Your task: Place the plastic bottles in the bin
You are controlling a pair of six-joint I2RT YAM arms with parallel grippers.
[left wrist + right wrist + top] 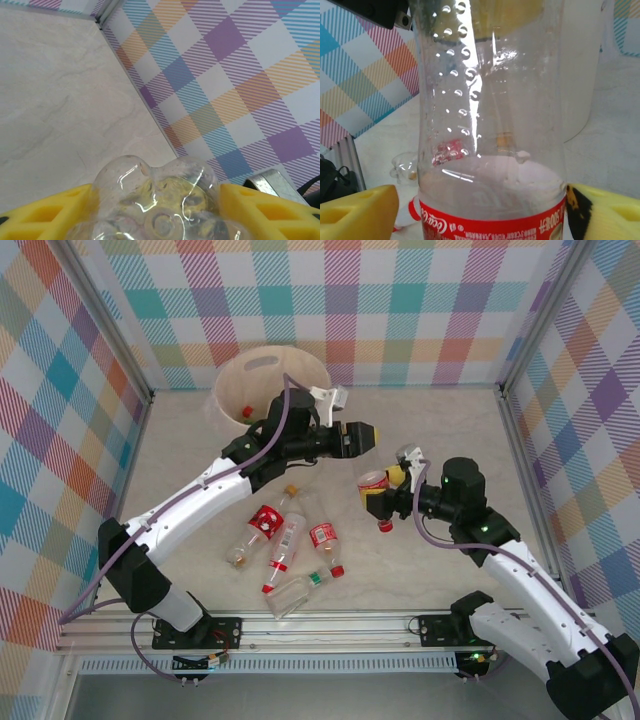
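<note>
- Left wrist view: the left gripper [155, 216] has its yellow fingers [45, 212] spread about as wide as a bottle and pressed on either side of a clear bottle [155, 192]. The bottle's lobed base points toward the camera.
- Right wrist view: the right gripper [480, 220] has opened its yellow fingers around a red-labelled bottle [490, 125], at the height of the red label band. The clear, dimpled body rises above the jaws.
- In the top external view this bottle hangs at the right gripper with its red cap pointing toward the near edge.
- The table [440, 430] is pale beige with a faint marble grain.
- Pastel plaid walls [330, 300] close it in at the back and both sides.
- An aluminium frame [330, 623] runs along the near edge, where both arm bases are bolted.
- The bin [228, 390], a round cream bucket, stands on the table at the back left, near the rear wall.
- In the top external view the left gripper sits just right of the bin and nearer the camera, beside the rim rather than over the opening.
- The right gripper is well apart from the bin, further right and nearer the arm bases. The bin's cream side stands behind its bottle in the right wrist view.
- The loose bottles [287, 540], mostly red-labelled with red caps, lie on their sides in a cluster on the table. They are between the two arms, nearer the front edge than either gripper.
- One clear bottle in that cluster lies nearest the frame.
</note>
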